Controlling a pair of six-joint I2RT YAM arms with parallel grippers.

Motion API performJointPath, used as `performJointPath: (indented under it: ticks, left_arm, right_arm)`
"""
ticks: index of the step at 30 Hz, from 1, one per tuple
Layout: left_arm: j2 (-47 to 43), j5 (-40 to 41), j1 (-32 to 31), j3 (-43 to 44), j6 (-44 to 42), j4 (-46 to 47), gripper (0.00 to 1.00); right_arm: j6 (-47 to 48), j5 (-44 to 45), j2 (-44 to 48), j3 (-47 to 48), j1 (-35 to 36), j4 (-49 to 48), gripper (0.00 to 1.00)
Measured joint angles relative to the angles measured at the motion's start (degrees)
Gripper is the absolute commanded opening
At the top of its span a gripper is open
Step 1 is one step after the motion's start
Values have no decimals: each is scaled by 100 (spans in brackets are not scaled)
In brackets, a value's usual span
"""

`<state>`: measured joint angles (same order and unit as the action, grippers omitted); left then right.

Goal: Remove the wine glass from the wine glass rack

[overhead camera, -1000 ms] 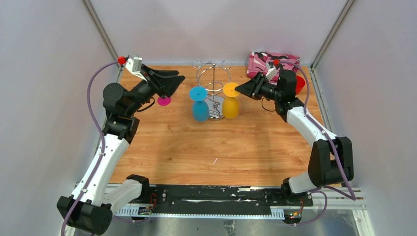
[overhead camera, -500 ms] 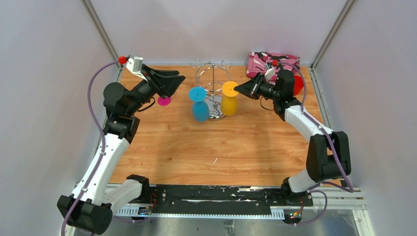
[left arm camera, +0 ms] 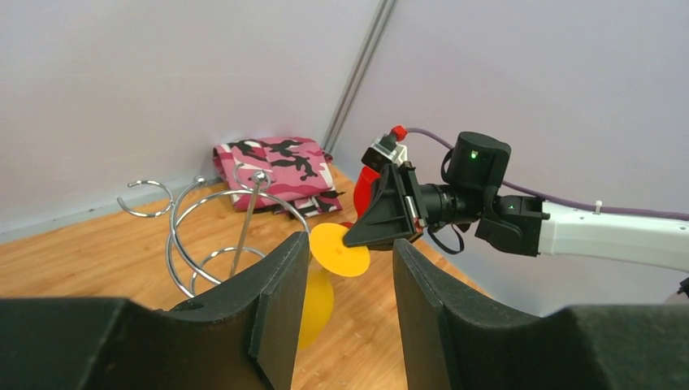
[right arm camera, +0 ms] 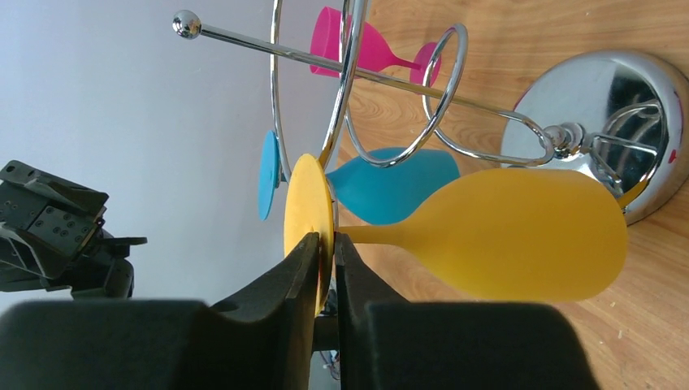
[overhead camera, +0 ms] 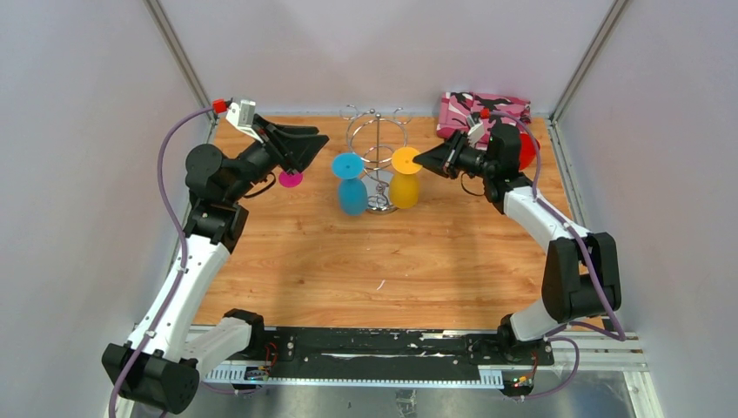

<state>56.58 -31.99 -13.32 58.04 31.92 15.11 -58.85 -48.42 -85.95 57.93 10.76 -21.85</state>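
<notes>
Wooden tabletop [overhead camera: 348,261], grey walls | yellow wine glass [overhead camera: 405,185] hangs bowl-down on the wine glass rack [overhead camera: 376,144] | my right claw [right arm camera: 326,244] pinches its foot disc; left claw [left arm camera: 351,252] gapes, empty | risk, I judge: thin edge grip slips, or foot snags a wire loop, tipping the rack.

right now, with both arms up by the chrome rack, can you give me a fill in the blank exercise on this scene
The right gripper pinches the round foot of the yellow plastic wine glass, while the left gripper is ____.
The blue plastic wine glass hangs from the shiny chrome wire rack with its bowl pointing ____.
The pink plastic wine glass stands on the wooden table, nearer the ____ arm.
The folded pink camouflage fabric lies at the table's back ____ corner.
Missing words: open, down, left, right.
</notes>
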Motion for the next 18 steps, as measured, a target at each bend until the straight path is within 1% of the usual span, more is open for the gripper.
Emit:
performJointPath:
  ticks: [1, 3, 6, 12, 17, 18]
  left_arm:
    - [11, 0, 0, 0, 0, -2, 47]
    - [33, -4, 0, 0, 0, -15, 47]
    - [50, -24, 0, 0, 0, -26, 47]
    - [55, -42, 0, 0, 2, -26, 47]
    - [68, -42, 0, 0, 4, -28, 47]
    - [68, -44, 0, 0, 4, -28, 47]
  right_arm:
    - [-17, -15, 0, 0, 0, -2, 23]
    - [-46, -44, 0, -4, 0, -17, 32]
    - [-118, -105, 63, -52, 0, -70, 38]
    - [-138, -157, 245, -142, 0, -70, 37]
    - [-142, -186, 376, -273, 0, -79, 31]
    - [-144, -199, 385, -278, 0, -79, 28]
